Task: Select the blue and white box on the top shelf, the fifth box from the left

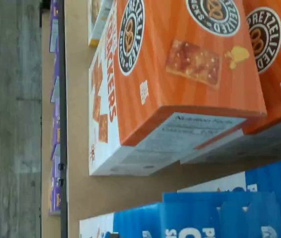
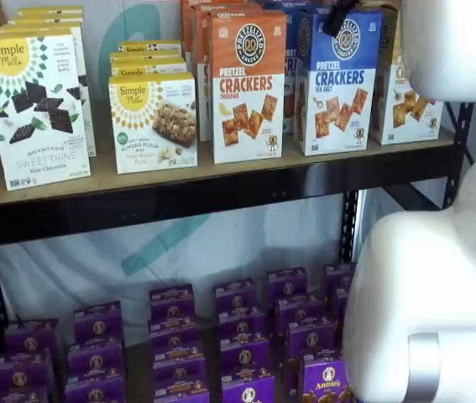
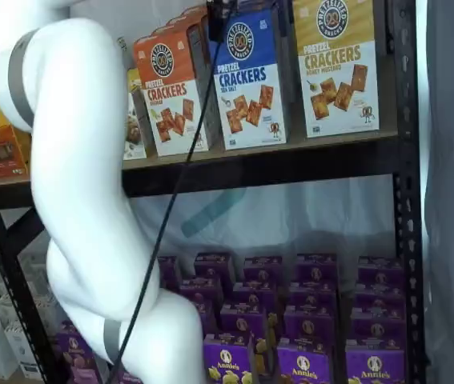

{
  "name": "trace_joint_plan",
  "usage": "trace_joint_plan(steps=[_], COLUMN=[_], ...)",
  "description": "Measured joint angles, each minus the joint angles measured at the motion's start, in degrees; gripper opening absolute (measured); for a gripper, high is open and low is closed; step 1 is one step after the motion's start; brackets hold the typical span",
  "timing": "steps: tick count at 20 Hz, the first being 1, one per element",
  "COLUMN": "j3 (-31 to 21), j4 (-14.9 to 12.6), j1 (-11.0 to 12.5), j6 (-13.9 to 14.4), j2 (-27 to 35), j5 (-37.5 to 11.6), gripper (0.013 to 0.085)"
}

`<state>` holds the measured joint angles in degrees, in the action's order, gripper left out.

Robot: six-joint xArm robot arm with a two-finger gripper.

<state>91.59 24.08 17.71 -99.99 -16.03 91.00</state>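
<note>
The blue and white box (image 2: 339, 81) stands on the top shelf (image 2: 221, 195), between the orange cheddar cracker box (image 2: 248, 86) and a yellow and white cracker box (image 2: 405, 96). It stands up straight in its row, right at the front edge, with more blue boxes behind it. It is not picked yet.

The robot arm (image 3: 82, 200) reaches up toward that spot. In both shelf views a small dark part of the gripper (image 2: 338, 17) pokes in at the top of the blue and white box, and in one of them a cable (image 3: 174, 192) hangs down below it. So little of the fingers shows that I cannot tell if they are spread or pressed together. I also cannot tell if they touch the box.

The wrist view looks down on the orange boxes (image 1: 180, 74), and the tops of the blue boxes (image 1: 219, 215) sit near its edge.

So I think the reaching is mostly done. What is left is to close on the box and pull it off the shelf. Down below, small purple boxes (image 2: 246, 336) sit untouched.
</note>
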Motion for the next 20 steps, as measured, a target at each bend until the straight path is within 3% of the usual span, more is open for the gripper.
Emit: trace_joint_plan(steps=[10,20], j3=[5.56,9.84], j4=[-4.00,-10.92], j1=[-0.69,-4.10], j6=[-0.35,0.75], j2=[4.69,8.54], j5=[4.86,9.25], gripper=[0.0850,0.0850])
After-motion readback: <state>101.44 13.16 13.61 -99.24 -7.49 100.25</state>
